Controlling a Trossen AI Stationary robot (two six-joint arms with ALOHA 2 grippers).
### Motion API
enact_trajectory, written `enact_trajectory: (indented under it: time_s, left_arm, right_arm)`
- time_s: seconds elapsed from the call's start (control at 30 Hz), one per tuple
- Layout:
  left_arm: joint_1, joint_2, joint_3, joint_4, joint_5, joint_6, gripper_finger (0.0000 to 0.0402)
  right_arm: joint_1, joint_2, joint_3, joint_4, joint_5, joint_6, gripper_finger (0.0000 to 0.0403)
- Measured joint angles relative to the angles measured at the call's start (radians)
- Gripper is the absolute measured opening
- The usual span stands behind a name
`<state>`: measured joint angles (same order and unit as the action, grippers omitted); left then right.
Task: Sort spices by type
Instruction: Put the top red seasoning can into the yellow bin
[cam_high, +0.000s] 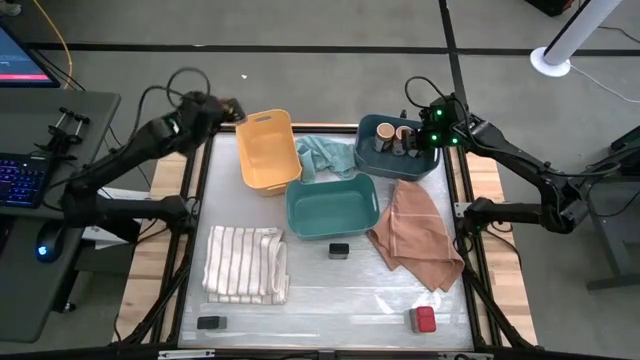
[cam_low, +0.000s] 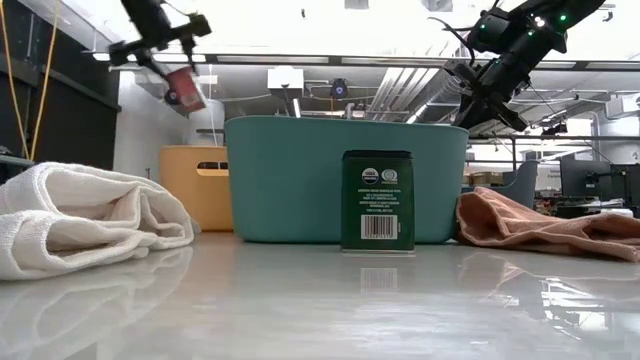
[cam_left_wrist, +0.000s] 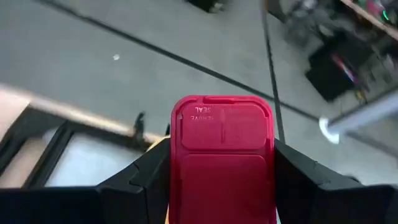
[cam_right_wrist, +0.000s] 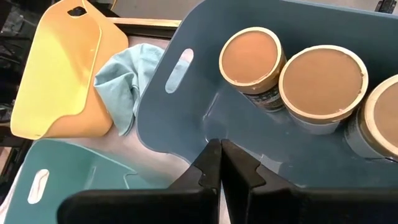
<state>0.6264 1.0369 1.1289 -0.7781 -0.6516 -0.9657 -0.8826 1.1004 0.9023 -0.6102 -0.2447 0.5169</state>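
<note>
My left gripper (cam_high: 231, 108) is raised over the far left corner of the yellow bin (cam_high: 265, 150), shut on a red-topped square jar (cam_low: 184, 88). My right gripper (cam_right_wrist: 219, 155) hangs shut and touching nothing over the blue-grey bin (cam_high: 398, 160), where three round jars with tan lids (cam_right_wrist: 322, 81) stand upright. A black tin (cam_low: 377, 200) stands on end in front of the teal bin (cam_high: 332, 207). Another black tin (cam_high: 210, 322) and a red-topped jar (cam_high: 424, 319) sit near the table's front edge. My left gripper pinches the red-topped jar by two opposite sides of its red cap (cam_left_wrist: 181, 168), one finger (cam_left_wrist: 146, 180) on each side. The cap's top faces the wrist camera. The jar is lifted well clear of the table and bins, and it sits tilted in the low view.
A striped white cloth (cam_high: 245, 263) lies folded at the front left and a salmon cloth (cam_high: 415, 232) at the right. A light teal cloth (cam_high: 325, 155) lies between the bins. The table's front middle is bare.
</note>
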Motion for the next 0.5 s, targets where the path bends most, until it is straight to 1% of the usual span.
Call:
enact_trajectory:
  time_s: [0.1, 0.17, 0.27, 0.3, 0.37, 0.5]
  left_arm:
    - [0.048, 0.098, 0.086, -0.022, 0.09, 0.137, 0.0189]
    - [0.084, 0.178, 0.125, -0.042, 0.18, 0.208, 0.0189]
    - [0.13, 0.298, 0.157, -0.077, 0.318, 0.264, 0.0189]
    - [0.139, 0.334, 0.158, -0.085, 0.347, 0.27, 0.0189]
    - [0.147, 0.399, 0.158, -0.097, 0.367, 0.271, 0.0189]
    - [0.137, 0.5, 0.158, -0.098, 0.358, 0.279, 0.0192]
  right_arm:
    - [0.0, 0.0, 0.0, 0.0, 0.0, 0.002, 0.0]
    - [0.0, 0.0, 0.0, 0.0, 0.0, 0.005, 0.0]
    - [0.0, 0.0, 0.0, 0.0, 0.0, 0.006, 0.0]
    - [0.0, 0.0, 0.0, 0.0, 0.0, 0.006, 0.0]
    - [0.0, 0.0, 0.0, 0.0, 0.0, 0.006, 0.0]
    - [0.0, 0.0, 0.0, 0.0, 0.0, 0.006, 0.0]
